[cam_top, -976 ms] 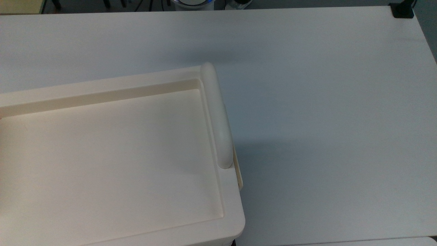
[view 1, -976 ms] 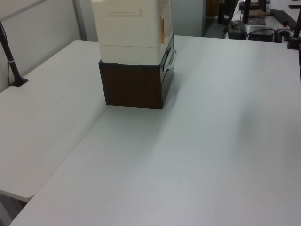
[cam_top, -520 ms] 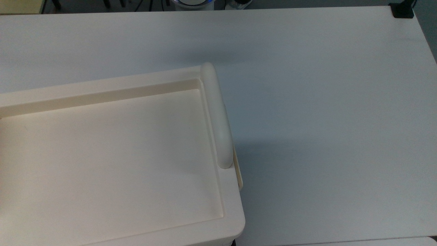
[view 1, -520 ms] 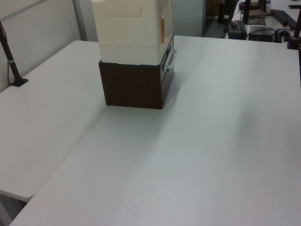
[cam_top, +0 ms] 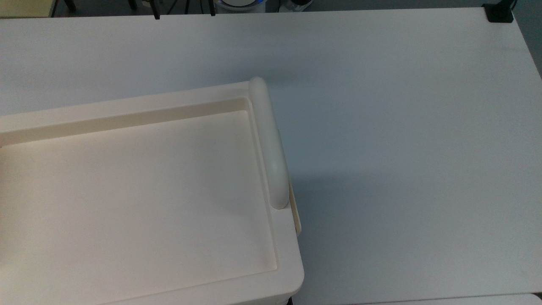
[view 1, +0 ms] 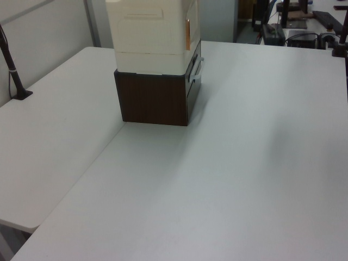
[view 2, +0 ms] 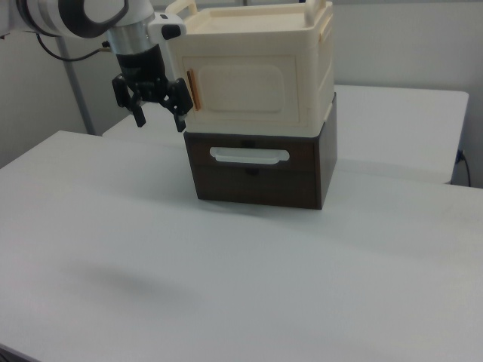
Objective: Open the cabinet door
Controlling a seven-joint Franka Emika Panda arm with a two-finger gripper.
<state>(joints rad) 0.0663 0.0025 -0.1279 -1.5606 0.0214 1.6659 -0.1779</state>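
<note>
The cream cabinet (view 2: pixel 256 68) stands on a dark brown drawer box (view 2: pixel 260 177). Its cabinet door (view 2: pixel 245 90) is the front panel, lying flat against the cabinet, with an orange-brown strip (view 2: pixel 192 90) on the edge at the right view's left. From above, the door is hidden beneath the cabinet's top. My gripper (view 2: pixel 160 117) hangs open just off that strip, at the right view's left, fingers pointing down with nothing between them. Two dark tips (cam_top: pixel 156 17) poke in at the top view's upper edge.
The white table (view 2: pixel 249 286) spreads wide in front of the cabinet. A white drawer handle (view 2: pixel 249 156) sticks out of the brown box below the door. A black post (view 1: pixel 13 70) is clamped at the table's edge at the left view's left.
Two dark tips have come into the top view's upper edge. The cabinet and its door have not moved.
</note>
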